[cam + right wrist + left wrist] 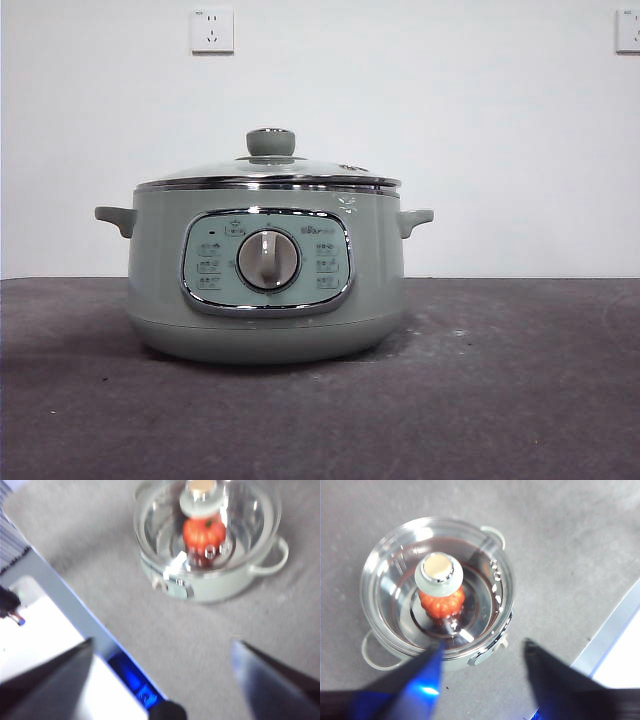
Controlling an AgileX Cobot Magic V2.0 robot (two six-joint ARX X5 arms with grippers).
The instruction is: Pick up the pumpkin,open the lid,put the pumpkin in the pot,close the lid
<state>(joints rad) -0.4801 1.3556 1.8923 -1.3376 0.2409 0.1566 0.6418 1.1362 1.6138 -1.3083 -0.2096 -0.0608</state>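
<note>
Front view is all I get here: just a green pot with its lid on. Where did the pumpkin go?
Observer: The pumpkin sits inside the pot, seen through the glass lid from above.
Operator: Is a pincer holding the lid?
Observer: No. The left pincer hangs open above the pot, touching nothing.
Operator: And the other one?
Observer: The right pincer is open too, over bare table beside the pot.

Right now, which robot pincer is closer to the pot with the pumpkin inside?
Left, probably. The left pincer hangs open above the pot, whose lid fills much of its view. The right pincer, also open, is off toward the table's edge.
</note>
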